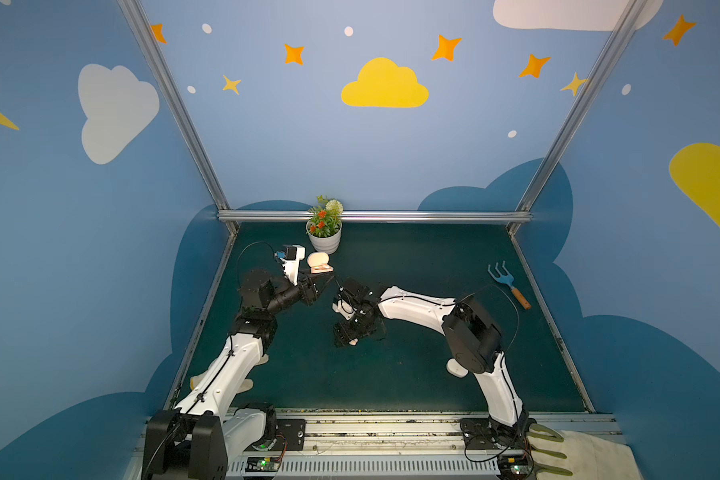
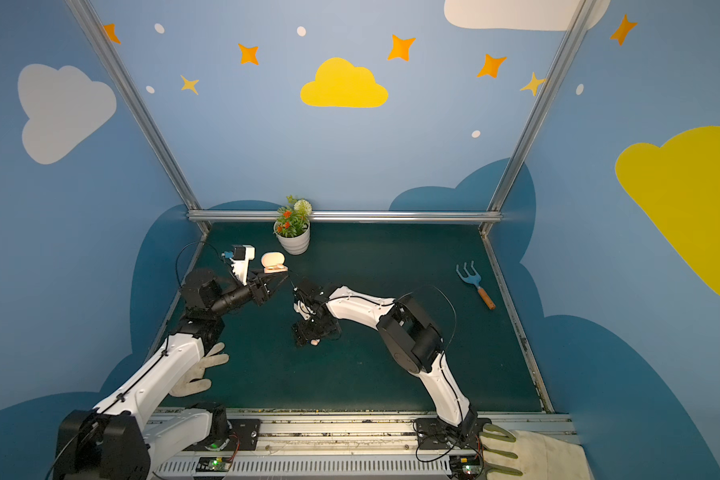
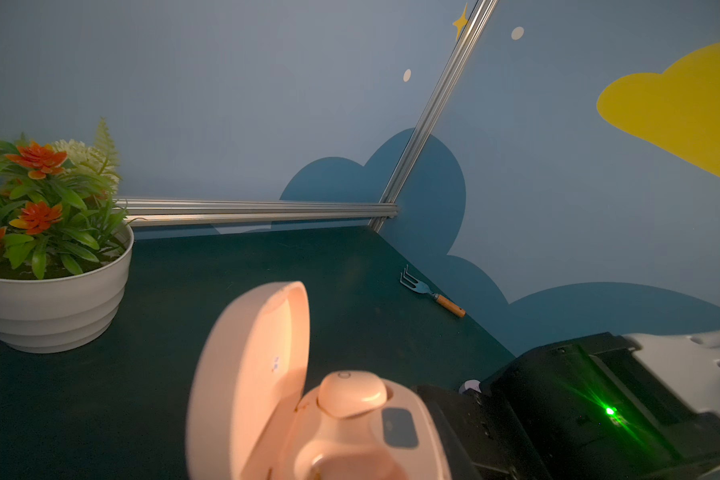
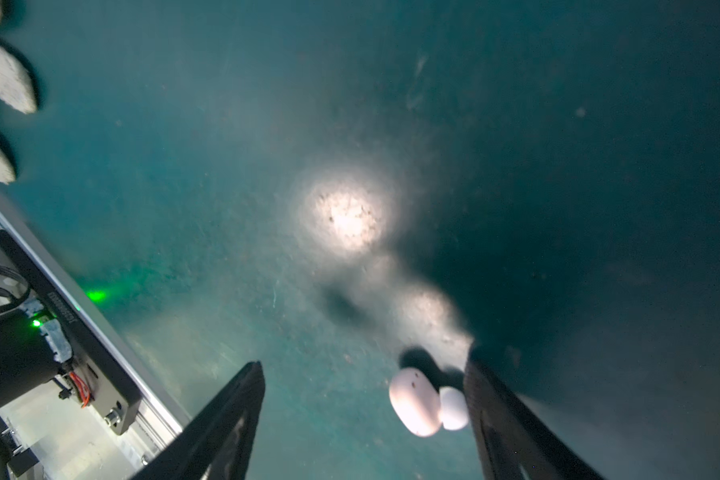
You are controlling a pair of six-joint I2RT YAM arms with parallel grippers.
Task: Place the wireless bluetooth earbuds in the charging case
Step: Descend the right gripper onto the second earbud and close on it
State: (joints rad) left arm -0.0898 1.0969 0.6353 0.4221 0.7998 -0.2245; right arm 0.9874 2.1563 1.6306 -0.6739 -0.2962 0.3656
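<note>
1. MISS IN THE MAKING: the loose earbud (image 4: 416,401) lies on the green mat (image 4: 184,166) near the middle of the table. It is between the spread jaws of the right gripper (image 4: 364,365), but crowded against one finger rather than centred. A squeeze from this offset would probably push or roll the smooth little bean instead of pinching it, and it could skid away.

2. TIGHT TARGET: the pink charging case (image 3: 254,374) is held up at the far left, just beside the flower pot (image 1: 324,239), with its lid standing open. One seated bud (image 3: 352,392) already fills a socket. The second socket looks free — a bud gripped askew could miss it, knock the lid or jolt its neighbour.

3. RIGHT GRIPPER: jaws wide apart and holding nothing, low over the mat. Whether the nearer finger touches the earbud or only stands just beside it cannot be told.

4. LEFT GRIPPER: the left gripper (image 1: 327,280) appears clamped on the case's base, carrying it clear of the mat. The fingers themselves are largely hidden.
</note>
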